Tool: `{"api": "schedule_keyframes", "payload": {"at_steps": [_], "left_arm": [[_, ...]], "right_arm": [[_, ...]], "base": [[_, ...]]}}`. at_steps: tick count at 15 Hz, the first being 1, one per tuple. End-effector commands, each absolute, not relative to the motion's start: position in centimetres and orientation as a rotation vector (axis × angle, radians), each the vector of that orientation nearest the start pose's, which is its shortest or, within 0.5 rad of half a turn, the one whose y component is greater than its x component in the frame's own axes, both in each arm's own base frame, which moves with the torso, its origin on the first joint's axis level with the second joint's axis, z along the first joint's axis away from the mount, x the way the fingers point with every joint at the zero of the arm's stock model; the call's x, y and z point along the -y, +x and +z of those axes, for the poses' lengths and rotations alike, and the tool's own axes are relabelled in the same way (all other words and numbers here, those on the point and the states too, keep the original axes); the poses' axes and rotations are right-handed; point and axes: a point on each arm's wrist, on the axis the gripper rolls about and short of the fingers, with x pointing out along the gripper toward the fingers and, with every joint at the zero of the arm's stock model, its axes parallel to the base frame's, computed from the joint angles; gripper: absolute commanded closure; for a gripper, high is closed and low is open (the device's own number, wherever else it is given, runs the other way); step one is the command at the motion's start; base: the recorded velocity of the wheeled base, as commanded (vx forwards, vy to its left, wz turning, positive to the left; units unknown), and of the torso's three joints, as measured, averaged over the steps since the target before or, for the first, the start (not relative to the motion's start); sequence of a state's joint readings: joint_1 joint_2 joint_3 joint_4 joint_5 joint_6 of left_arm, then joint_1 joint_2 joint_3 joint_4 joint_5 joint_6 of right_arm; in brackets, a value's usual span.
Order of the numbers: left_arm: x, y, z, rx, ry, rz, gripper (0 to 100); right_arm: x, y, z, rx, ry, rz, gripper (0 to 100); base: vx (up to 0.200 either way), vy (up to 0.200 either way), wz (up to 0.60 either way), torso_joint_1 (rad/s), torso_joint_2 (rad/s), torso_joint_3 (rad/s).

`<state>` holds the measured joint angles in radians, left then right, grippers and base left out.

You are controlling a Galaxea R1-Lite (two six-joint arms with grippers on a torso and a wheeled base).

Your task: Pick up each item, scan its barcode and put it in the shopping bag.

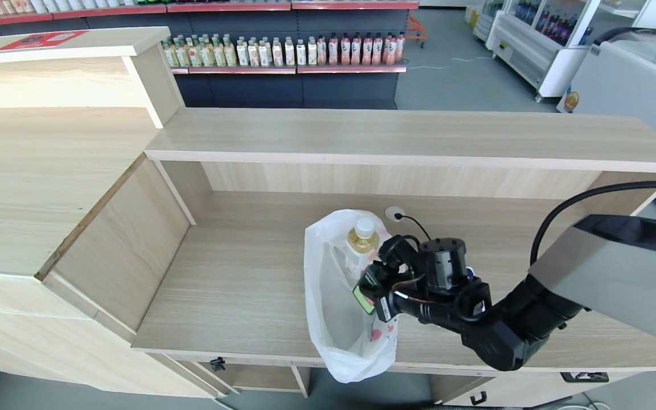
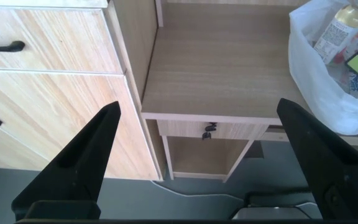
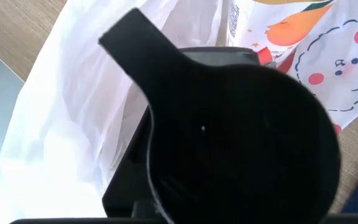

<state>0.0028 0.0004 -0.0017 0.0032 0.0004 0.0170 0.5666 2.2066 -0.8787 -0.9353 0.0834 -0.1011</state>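
The white shopping bag [image 1: 328, 307] stands at the 6 o'clock edge of the counter [image 1: 237, 285], its mouth open. A bottle [image 1: 362, 236] with a white cap sits inside it, at the bag's 12 o'clock end. The right hand [image 1: 369, 290] is at the bag's mouth on its 3 o'clock side; it grips a thing with a green label. The left hand [image 2: 199, 106] is spread wide with nothing in it, out before the counter's front edge, near the drawers [image 2: 48, 43].
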Motion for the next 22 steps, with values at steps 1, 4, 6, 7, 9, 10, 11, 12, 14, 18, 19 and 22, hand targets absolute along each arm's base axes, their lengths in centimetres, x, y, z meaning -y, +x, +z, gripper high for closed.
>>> {"api": "schedule_keyframes", "payload": {"at_steps": [1, 4, 6, 7, 9, 10, 11, 12, 14, 18, 19, 22], "left_arm": [[0.0, -2.3, 7.6, -0.002, 0.017, 0.005, 0], [0.0, -2.3, 7.6, -0.002, 0.017, 0.005, 0], [0.0, -2.3, 7.6, -0.002, 0.017, 0.005, 0], [0.0, -2.3, 7.6, -0.002, 0.017, 0.005, 0], [0.0, -2.3, 7.6, -0.002, 0.017, 0.005, 0], [0.0, -2.3, 7.6, -0.002, 0.017, 0.005, 0], [0.0, -2.3, 7.6, -0.002, 0.017, 0.005, 0], [0.0, -2.3, 7.6, -0.002, 0.017, 0.005, 0], [0.0, -2.3, 7.6, -0.002, 0.017, 0.005, 0], [0.0, -2.3, 7.6, -0.002, 0.005, 0.005, 0], [0.0, -2.3, 7.6, -0.002, 0.003, 0.005, 0], [0.0, -2.3, 7.6, -0.002, 0.002, 0.005, 0]], "right_arm": [[-22.0, 33.0, 3.3, -0.375, -0.233, 0.667, 100], [-22.1, 33.1, 2.3, -0.385, -0.282, 0.676, 100], [-22.0, 33.2, 2.0, -0.390, -0.286, 0.673, 100], [-22.1, 33.3, 1.8, -0.391, -0.288, 0.674, 100], [-22.1, 33.3, 1.7, -0.396, -0.288, 0.674, 0], [-22.2, 33.2, 1.8, -0.388, -0.281, 0.677, 0], [-22.2, 33.3, 2.0, -0.376, -0.273, 0.677, 0], [-22.3, 33.4, 2.0, -0.368, -0.269, 0.676, 0], [-22.3, 33.4, 3.6, -0.321, -0.187, 0.664, 0], [-21.4, 32.0, 9.0, -0.302, -0.012, 0.639, 0], [-21.1, 31.5, 10.6, -0.305, 0.028, 0.636, 0], [-18.8, 29.5, 14.3, -0.307, 0.080, 0.602, 0]], "base": [[0.000, 0.000, 0.00, 0.000, 0.00, 0.000], [0.000, 0.000, 0.00, 0.000, 0.00, 0.000], [0.000, 0.000, 0.00, 0.000, 0.00, 0.000], [0.000, 0.000, 0.00, 0.000, 0.00, 0.000], [0.000, 0.000, 0.00, 0.000, 0.00, 0.000], [0.000, 0.000, 0.00, 0.000, 0.00, 0.000], [0.000, 0.000, 0.00, 0.000, 0.00, 0.000], [0.000, 0.000, 0.00, 0.000, 0.00, 0.000], [0.000, 0.000, 0.00, 0.000, 0.00, 0.000], [0.000, 0.000, 0.00, 0.000, 0.00, 0.000], [0.000, 0.000, 0.00, 0.000, 0.00, 0.000], [0.000, 0.000, 0.00, 0.000, 0.00, 0.000]]}}
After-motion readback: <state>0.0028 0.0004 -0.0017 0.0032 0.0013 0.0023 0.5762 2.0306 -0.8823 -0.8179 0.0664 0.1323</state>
